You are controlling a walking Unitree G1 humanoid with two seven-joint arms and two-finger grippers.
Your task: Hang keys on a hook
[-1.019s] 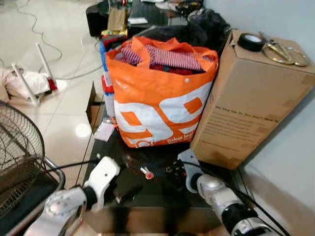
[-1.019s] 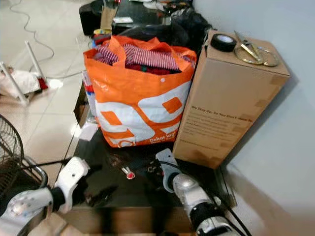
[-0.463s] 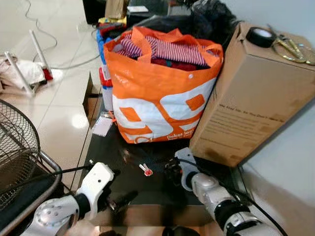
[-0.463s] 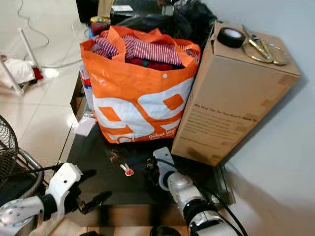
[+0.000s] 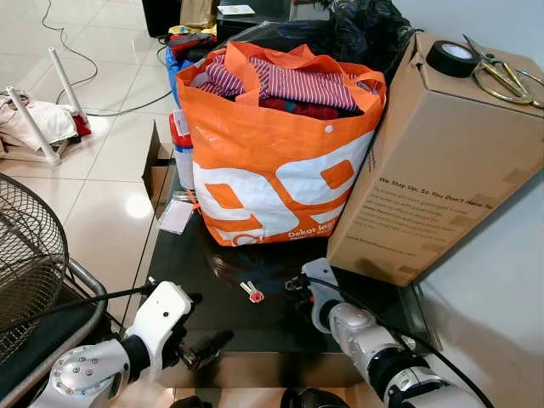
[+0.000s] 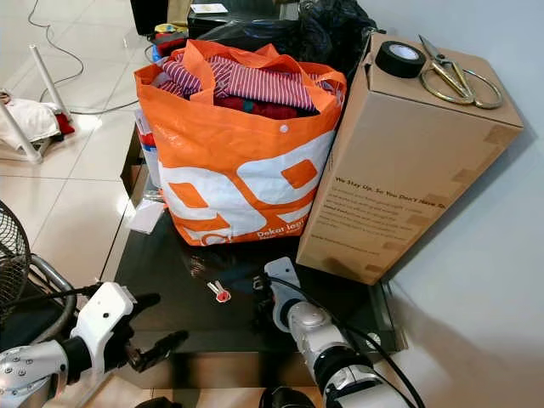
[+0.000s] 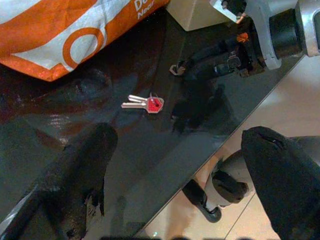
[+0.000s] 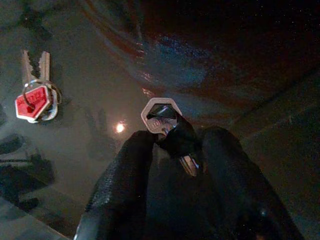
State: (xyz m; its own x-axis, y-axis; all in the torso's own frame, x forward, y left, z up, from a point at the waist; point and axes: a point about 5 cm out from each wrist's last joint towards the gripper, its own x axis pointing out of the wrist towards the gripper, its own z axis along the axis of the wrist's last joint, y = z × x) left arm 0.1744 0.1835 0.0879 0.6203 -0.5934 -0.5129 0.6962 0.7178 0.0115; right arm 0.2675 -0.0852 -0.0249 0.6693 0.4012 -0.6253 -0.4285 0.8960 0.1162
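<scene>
The red-tagged keys (image 5: 252,294) lie flat on the dark bench (image 5: 183,272) near its front edge. The right fingers (image 8: 172,150) are nearly closed on a small key-like metal piece (image 8: 161,116); the left fingers (image 7: 85,165), spread wide, hold nothing.

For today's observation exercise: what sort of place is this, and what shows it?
Probably a lived-in home: an orange bag stuffed with clothes on a dark glass table, a fan, tiled floor.
</scene>
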